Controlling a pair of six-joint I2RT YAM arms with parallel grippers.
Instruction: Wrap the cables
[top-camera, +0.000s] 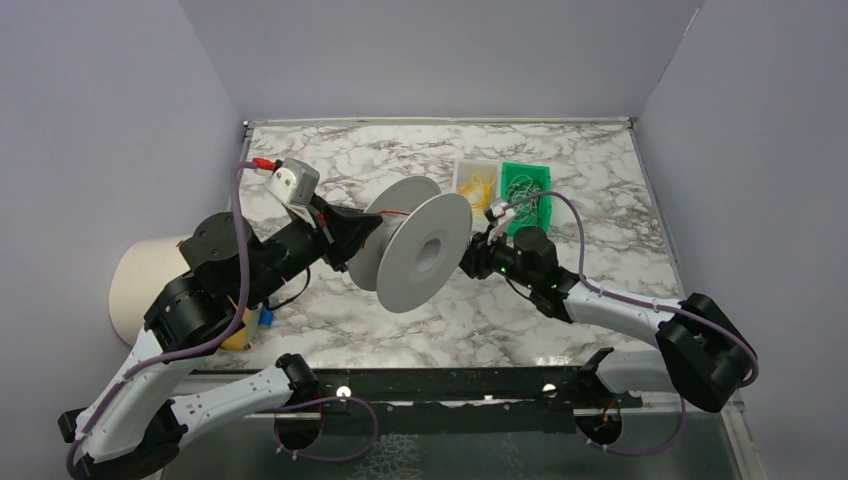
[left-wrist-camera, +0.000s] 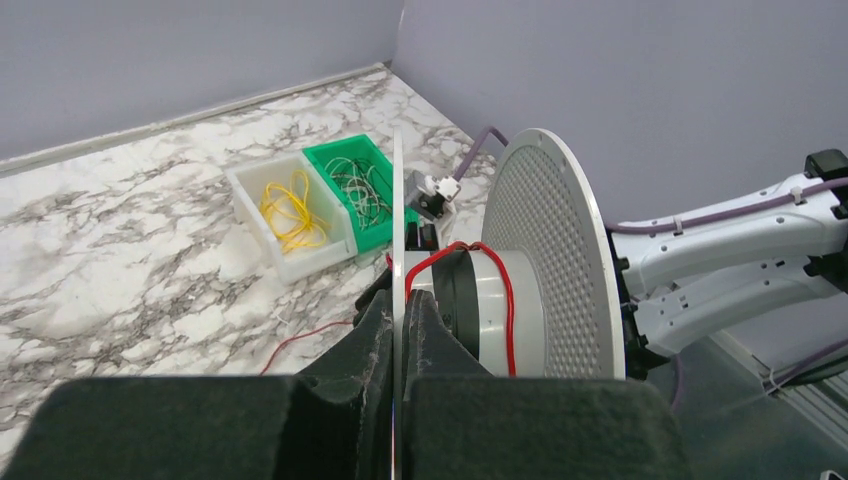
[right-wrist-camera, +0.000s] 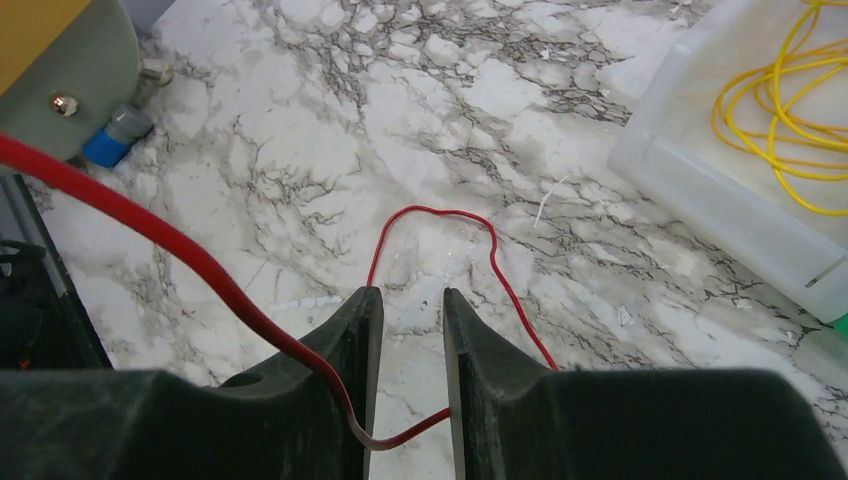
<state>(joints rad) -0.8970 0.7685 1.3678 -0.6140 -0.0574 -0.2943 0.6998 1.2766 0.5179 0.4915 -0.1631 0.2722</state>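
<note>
Pinching, with left gripper (left-wrist-camera: 398, 310) closed, spool (left-wrist-camera: 548, 250) flange; holding right gripper (right-wrist-camera: 412, 300) apart around red wire (right-wrist-camera: 440, 209), looping onto marble table (right-wrist-camera: 300, 130) beside white bin (right-wrist-camera: 700, 190); showing hub turns from left wrist and top external.

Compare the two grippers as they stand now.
The left gripper is shut on the spool's thin flange; the right gripper is open and grips nothing. Red wire is wound on the hub of the spool that the left gripper holds; a loose stretch only passes through the right gripper's gap. Both have black fingers.
</note>
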